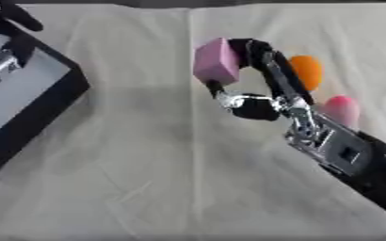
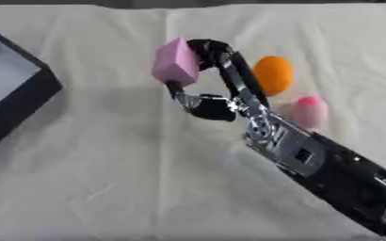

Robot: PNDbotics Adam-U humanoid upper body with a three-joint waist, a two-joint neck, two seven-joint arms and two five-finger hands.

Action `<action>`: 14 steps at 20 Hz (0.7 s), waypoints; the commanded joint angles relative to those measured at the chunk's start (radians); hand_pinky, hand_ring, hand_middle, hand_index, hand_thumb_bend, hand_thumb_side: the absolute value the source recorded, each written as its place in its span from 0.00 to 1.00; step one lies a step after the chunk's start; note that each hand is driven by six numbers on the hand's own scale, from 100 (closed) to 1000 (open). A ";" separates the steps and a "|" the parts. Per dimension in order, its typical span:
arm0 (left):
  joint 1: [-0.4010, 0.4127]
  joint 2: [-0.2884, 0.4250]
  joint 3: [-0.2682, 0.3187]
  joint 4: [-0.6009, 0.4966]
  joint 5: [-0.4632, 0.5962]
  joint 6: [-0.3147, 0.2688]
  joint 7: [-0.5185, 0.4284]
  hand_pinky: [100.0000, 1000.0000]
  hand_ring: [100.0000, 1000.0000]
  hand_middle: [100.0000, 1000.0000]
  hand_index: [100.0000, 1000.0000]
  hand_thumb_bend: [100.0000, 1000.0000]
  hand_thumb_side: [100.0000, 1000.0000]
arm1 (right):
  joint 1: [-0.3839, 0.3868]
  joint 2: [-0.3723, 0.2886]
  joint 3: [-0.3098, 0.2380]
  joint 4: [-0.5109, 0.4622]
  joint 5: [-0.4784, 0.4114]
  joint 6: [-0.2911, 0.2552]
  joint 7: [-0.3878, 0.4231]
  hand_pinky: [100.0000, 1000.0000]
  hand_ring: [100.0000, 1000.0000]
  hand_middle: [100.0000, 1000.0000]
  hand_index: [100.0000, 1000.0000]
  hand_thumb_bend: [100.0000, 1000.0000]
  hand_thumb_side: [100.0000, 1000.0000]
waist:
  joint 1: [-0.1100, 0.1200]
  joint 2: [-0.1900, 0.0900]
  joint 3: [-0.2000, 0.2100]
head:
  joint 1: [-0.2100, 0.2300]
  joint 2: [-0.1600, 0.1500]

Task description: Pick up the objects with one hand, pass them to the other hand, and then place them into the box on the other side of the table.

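I am holding the pink block [image 1: 216, 61] pinched in my right hand [image 1: 258, 96], while my left hand [image 1: 0, 61], fingers unclear, is waiting far leftward over the box [image 1: 44, 113].

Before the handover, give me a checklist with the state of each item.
1. Pink block held by right hand: ok, fingers and thumb curl round it.
2. Block clear of the cloth: ok, it looks lifted.
3. Left hand ready to receive: not ok, it is at the upper left over the box, far from the block; its fingers cannot be made out.
4. Box open and reachable: ok, pale inside shows at the left edge.
5. Orange ball and pink egg out of the path: ok, both lie right of the arm.
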State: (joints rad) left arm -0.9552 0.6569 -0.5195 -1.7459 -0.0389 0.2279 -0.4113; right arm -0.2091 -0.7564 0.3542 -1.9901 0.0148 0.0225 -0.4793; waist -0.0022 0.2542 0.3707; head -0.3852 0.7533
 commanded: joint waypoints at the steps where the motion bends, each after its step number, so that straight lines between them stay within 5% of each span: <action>1: -0.034 -0.018 -0.001 0.021 -0.028 -0.019 -0.004 0.88 0.72 0.74 0.78 0.07 0.54 | -0.018 -0.032 0.000 -0.010 -0.008 -0.002 0.010 0.63 0.63 0.46 0.57 0.00 0.09 | 0.014 0.001 0.002 | -0.003 -0.016; 14: -0.094 -0.147 -0.045 0.160 -0.150 -0.107 -0.036 0.88 0.73 0.75 0.80 0.13 0.50 | -0.054 -0.035 0.022 -0.010 0.011 -0.033 0.063 0.63 0.63 0.47 0.57 0.00 0.07 | 0.016 0.011 0.005 | -0.005 -0.021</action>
State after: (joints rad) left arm -1.0239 0.5071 -0.5711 -1.5895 -0.1783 0.1317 -0.4485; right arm -0.2506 -0.7625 0.3801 -1.9901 0.0172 -0.0045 -0.4230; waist -0.0005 0.2659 0.3751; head -0.3891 0.7446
